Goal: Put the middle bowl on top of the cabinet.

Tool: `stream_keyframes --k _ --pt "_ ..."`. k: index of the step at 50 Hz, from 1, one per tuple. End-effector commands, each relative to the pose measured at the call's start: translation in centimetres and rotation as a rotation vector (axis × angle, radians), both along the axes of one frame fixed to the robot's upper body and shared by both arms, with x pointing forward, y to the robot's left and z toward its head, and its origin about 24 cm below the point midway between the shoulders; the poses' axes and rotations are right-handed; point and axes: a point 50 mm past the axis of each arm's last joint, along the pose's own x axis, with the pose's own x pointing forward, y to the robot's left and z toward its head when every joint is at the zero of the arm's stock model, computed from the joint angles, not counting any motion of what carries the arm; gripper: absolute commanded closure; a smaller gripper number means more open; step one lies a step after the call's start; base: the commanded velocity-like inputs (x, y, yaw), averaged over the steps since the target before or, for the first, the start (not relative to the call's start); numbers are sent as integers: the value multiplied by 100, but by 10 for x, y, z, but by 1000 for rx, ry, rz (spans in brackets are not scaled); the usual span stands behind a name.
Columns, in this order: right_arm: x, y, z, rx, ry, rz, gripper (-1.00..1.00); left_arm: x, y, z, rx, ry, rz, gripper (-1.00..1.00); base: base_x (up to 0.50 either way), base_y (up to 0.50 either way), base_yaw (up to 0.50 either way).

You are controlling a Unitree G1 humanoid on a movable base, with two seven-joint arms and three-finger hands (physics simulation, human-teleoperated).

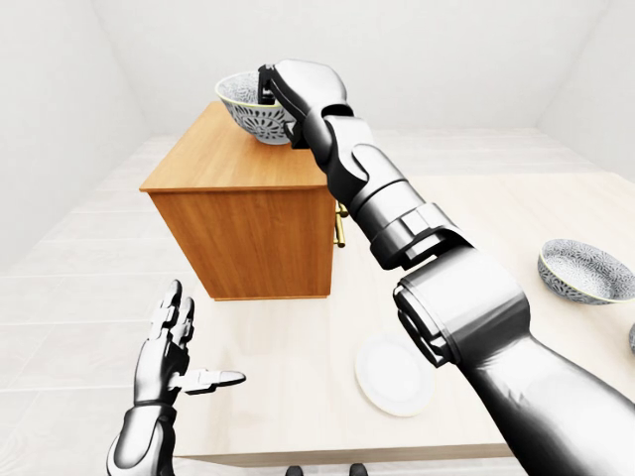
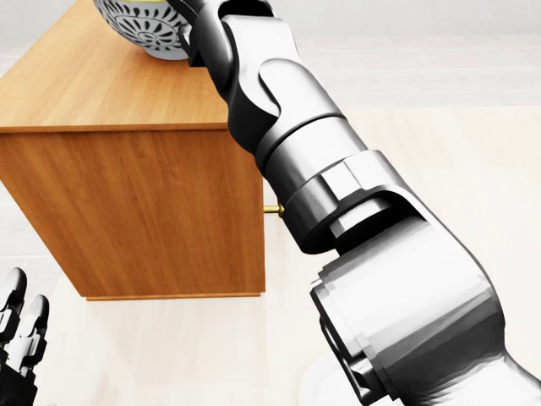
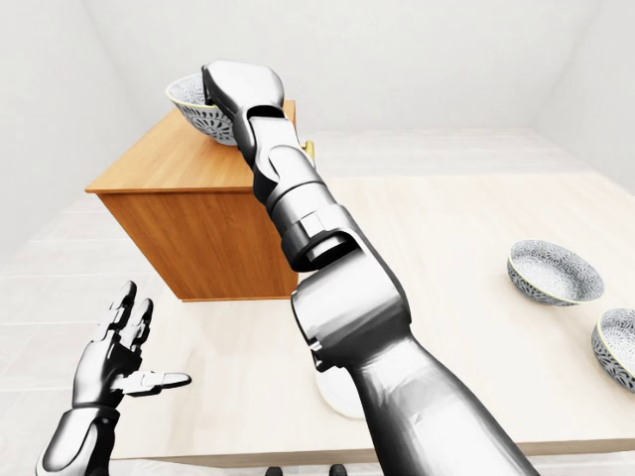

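While the right robot hand [image 1: 296, 89] grips the bowl [image 1: 243, 107] over the cabinet [image 1: 233, 161], releasing near the cabinet's edge could tip it off.

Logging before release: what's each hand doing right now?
Left hand: open, empty, fingers spread.
Right hand: closed on the rim of the bowl, over the cabinet.

Plain white walls [image 1: 446, 59], pale tiled floor [image 1: 60, 288], light wooden table [image 1: 288, 362].
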Motion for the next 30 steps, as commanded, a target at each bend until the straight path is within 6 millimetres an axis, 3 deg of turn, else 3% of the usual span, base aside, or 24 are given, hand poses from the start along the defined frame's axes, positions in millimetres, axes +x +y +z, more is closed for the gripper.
stream_keyframes --k 1,30 --pt "2 -2 -7 4 18 -8 40 0 1 -1 -2 2 2 -100 0 0 0" --pt "2 -1 -9 -3 20 -6 22 2 1 -6 -3 25 3 -100 0 0 0"
